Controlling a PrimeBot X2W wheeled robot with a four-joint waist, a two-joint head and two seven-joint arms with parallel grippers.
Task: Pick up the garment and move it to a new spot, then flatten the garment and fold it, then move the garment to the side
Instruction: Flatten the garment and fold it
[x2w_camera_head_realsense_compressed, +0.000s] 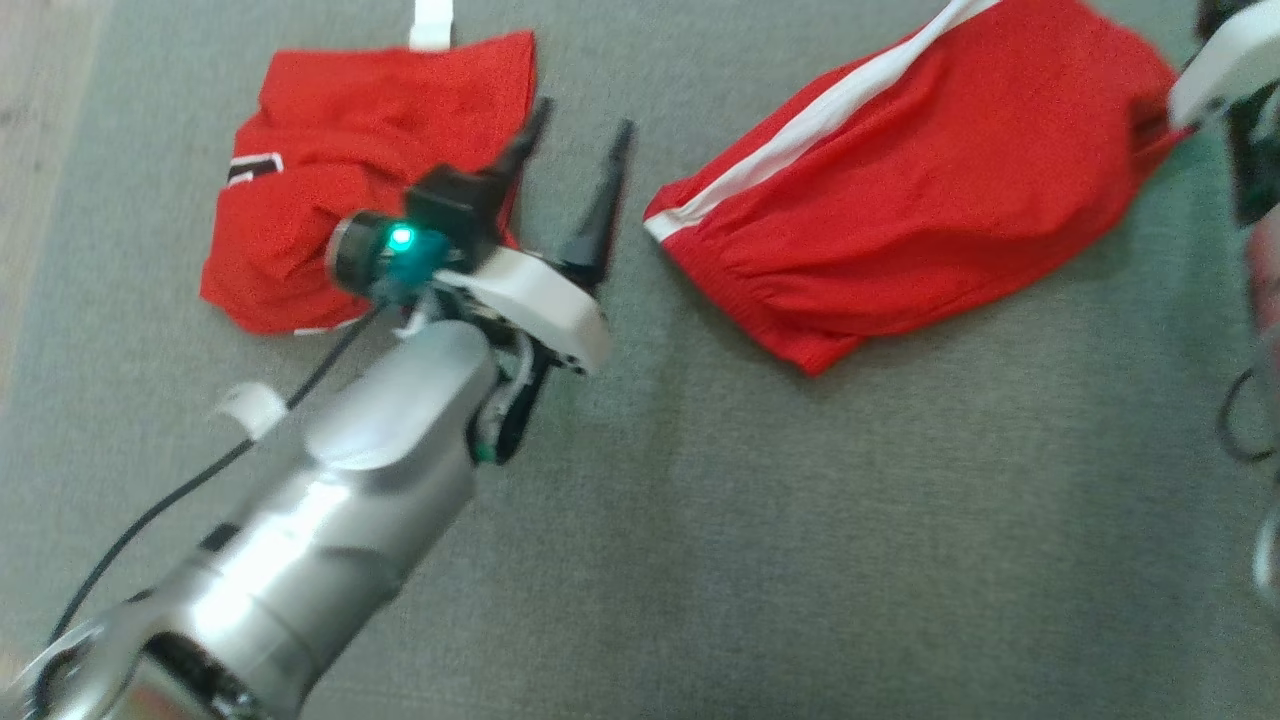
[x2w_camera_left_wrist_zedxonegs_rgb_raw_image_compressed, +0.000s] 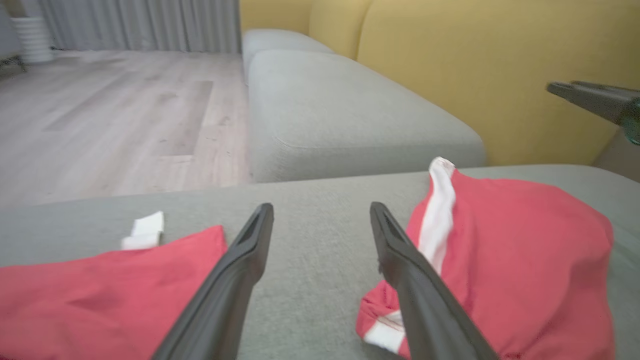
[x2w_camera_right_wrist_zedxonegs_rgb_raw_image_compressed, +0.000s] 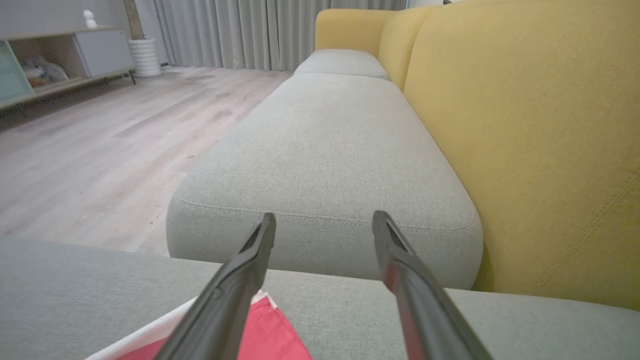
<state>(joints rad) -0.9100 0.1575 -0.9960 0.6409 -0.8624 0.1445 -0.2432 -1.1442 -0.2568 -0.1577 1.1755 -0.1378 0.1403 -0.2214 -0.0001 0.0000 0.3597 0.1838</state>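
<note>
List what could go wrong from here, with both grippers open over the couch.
1. The left gripper hangs open between the red jersey and the striped red shorts. A reach could snag the wrong garment, or both.
2. The shorts lie rumpled, so a pinch may catch only one layer and skew the fold.

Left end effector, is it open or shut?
Open. The left end effector has its two dark fingers spread apart, with nothing between them but grey cushion.
</note>
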